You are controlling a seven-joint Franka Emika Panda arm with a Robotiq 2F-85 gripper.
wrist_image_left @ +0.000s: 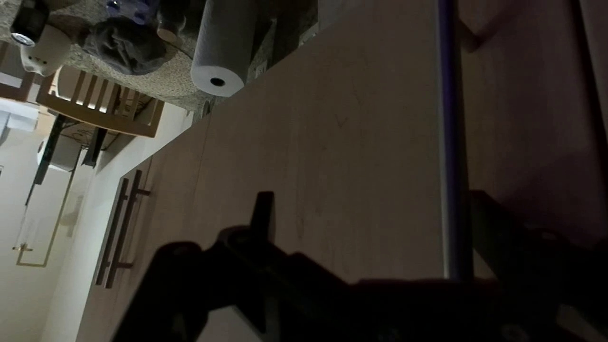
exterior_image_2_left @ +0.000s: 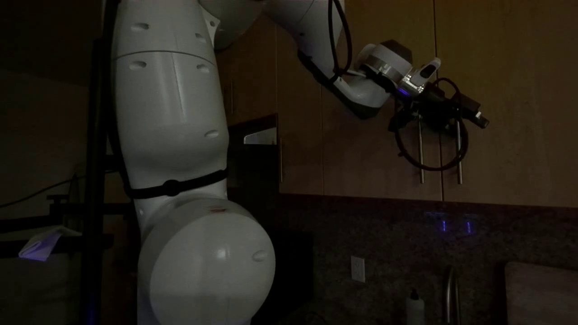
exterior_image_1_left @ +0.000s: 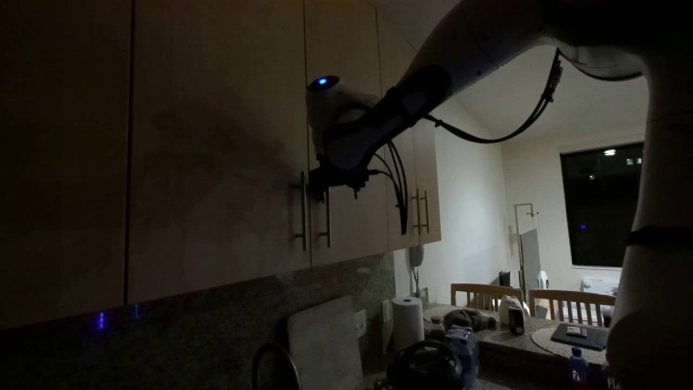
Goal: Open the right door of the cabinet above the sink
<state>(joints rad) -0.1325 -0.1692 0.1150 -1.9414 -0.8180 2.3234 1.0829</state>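
Observation:
The right door point(exterior_image_1_left: 352, 130) of the cabinet is pale beige and closed, and it also shows in the wrist view point(wrist_image_left: 332, 118). Its slim metal bar handle point(exterior_image_1_left: 328, 219) sits low on its left edge. The cabinet's wider left door point(exterior_image_1_left: 216, 162) is also closed. My gripper point(exterior_image_1_left: 331, 188) is at the upper part of the handle in both exterior views point(exterior_image_2_left: 438, 119). In the wrist view my gripper point(wrist_image_left: 370, 194) is open, and the bar point(wrist_image_left: 451, 118) stands between its fingers, close to the right finger. I cannot tell whether they touch. The gripper body hides the handle's upper end.
The left door's bar handle point(exterior_image_1_left: 304, 211) stands close beside my gripper. A further cabinet with paired handles point(exterior_image_1_left: 420, 211) is nearer the window. Cables point(exterior_image_2_left: 429, 167) loop below the wrist. A faucet point(exterior_image_1_left: 276, 360), cutting board point(exterior_image_1_left: 325, 341) and paper towel roll point(exterior_image_1_left: 408, 319) stand below.

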